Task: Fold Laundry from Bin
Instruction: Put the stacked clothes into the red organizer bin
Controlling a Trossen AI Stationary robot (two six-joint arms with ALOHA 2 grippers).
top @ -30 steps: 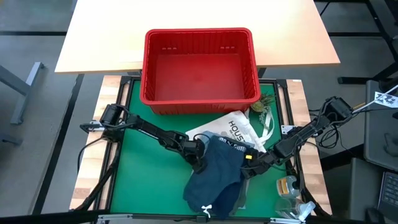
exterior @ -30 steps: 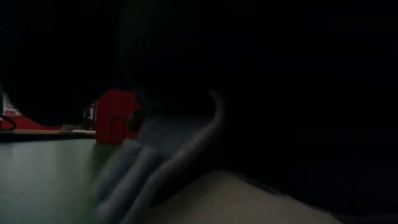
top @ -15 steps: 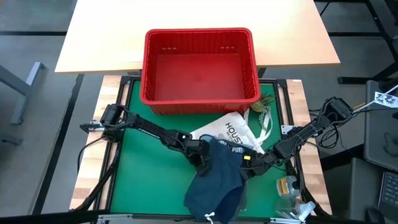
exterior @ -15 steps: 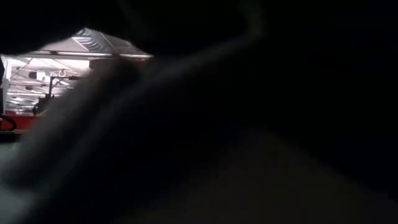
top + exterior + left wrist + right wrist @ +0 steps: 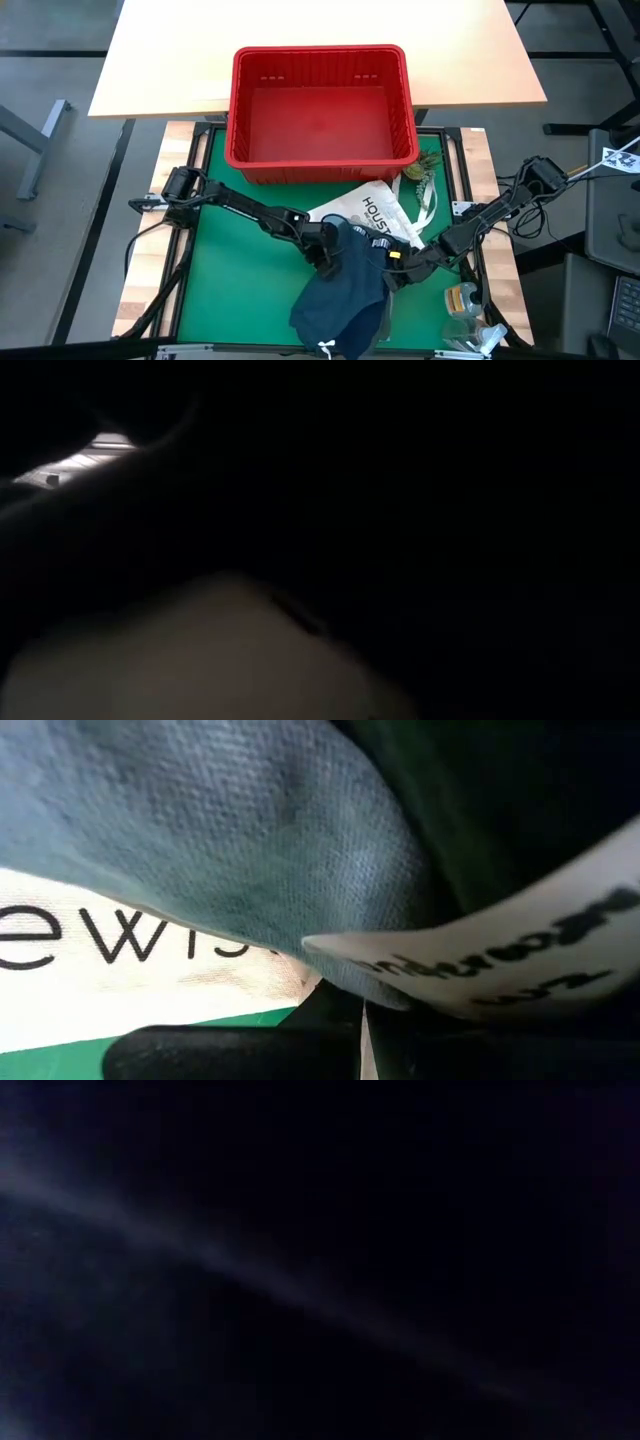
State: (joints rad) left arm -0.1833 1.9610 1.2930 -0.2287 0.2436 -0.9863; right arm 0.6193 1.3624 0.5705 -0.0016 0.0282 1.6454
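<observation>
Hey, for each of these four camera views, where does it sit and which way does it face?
High: overhead, slanting down on red bin, navy shorts, both arms.
Low: table height, blocked by dark cloth.
Left wrist: on the left arm, against the shorts' waistband and white tote bag; black gripper fingers at the bottom edge.
Right wrist: on the right arm, buried in dark fabric.
High and left wrist share shorts and tote.

High view looks down at a slant on the whole bench (image 5: 230, 300), both arms, the red bin (image 5: 320, 110) and the navy shorts (image 5: 345, 295), from well above. Low view sits at bench height facing across, but dark cloth right against the lens blocks nearly everything, only a bright sliver of room showing at one corner. Left wrist view is pressed close to the shorts' waistband (image 5: 480, 960) and the white tote bag (image 5: 120, 960), both shared with the high view; right wrist view is smothered in dark fabric.
</observation>
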